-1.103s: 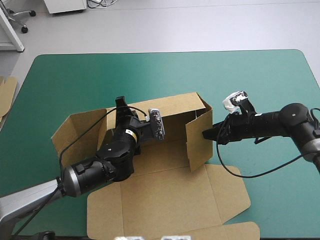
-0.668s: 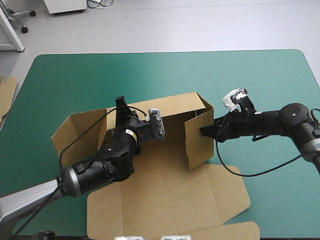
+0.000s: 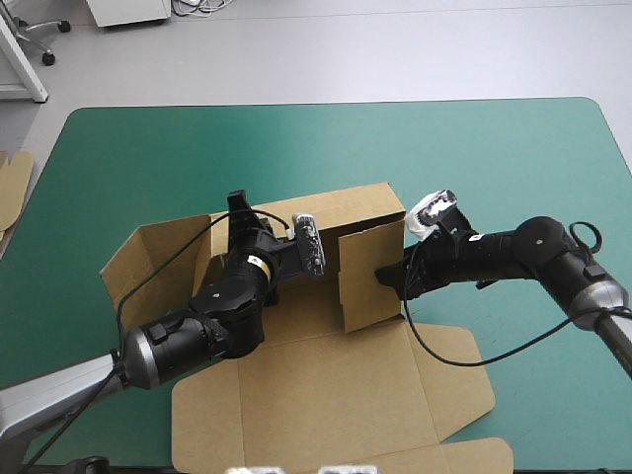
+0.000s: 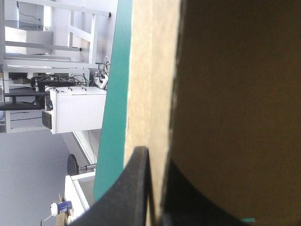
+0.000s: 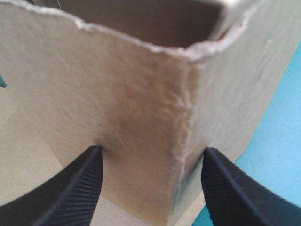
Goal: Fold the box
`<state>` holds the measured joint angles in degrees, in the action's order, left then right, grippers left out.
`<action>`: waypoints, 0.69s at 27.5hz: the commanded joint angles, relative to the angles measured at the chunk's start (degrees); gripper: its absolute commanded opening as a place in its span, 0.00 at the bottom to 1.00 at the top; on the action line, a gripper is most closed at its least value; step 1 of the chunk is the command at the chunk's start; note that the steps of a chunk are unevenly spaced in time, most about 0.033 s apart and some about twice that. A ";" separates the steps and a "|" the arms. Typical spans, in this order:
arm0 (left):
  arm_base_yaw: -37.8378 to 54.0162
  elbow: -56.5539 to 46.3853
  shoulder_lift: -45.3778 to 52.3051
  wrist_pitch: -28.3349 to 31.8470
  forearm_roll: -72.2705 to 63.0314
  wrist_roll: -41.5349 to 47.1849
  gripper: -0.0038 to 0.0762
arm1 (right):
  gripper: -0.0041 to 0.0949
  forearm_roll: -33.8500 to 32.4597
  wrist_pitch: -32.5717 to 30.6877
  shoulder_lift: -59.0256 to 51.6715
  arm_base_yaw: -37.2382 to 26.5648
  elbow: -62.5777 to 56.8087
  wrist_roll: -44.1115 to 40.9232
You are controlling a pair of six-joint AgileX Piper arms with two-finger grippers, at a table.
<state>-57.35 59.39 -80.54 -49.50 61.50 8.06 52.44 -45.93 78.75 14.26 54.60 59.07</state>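
High view: the box (image 3: 326, 385) sits mid-worktop (image 3: 494, 158), only part built. Its back wall (image 3: 346, 209) is upright, the left flap (image 3: 158, 257) is half raised, and the big lid panel lies flat toward the near edge. The left fingers (image 3: 237, 207) reach over the top of the back wall near its left end. In the left wrist view the left fingers (image 4: 127, 193) are pressed almost together with the edge of the box (image 4: 225, 94) between them, so I read that as a clamp. My guess at the reason: it braces the wall upright and stops the whole sheet sliding while the other arm pushes. The right fingers (image 3: 390, 278) come in low from the right against the right side flap (image 3: 370, 272), which stands upright and is swung inward across the tray floor. In the right wrist view the right fingers (image 5: 70, 193) are spread wide, one on each side of the creased corner of the box (image 5: 117, 117), gripping nothing. That looks like a straddling shove. Spread tips should spread the load and stop the flap twisting off its crease. I judge we are mid-fold, with the side wall not yet tucked. Spare board (image 3: 12, 188) lies off the worktop's left edge, well apart from the work.
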 commanded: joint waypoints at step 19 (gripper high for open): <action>-0.77 -5.95 -3.04 2.05 10.02 16.67 0.03 | 0.53 -13.90 12.16 -2.01 7.38 1.23 -14.38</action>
<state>-57.35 54.33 -83.87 -50.29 75.75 20.70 39.14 -36.09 78.19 21.56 54.69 44.88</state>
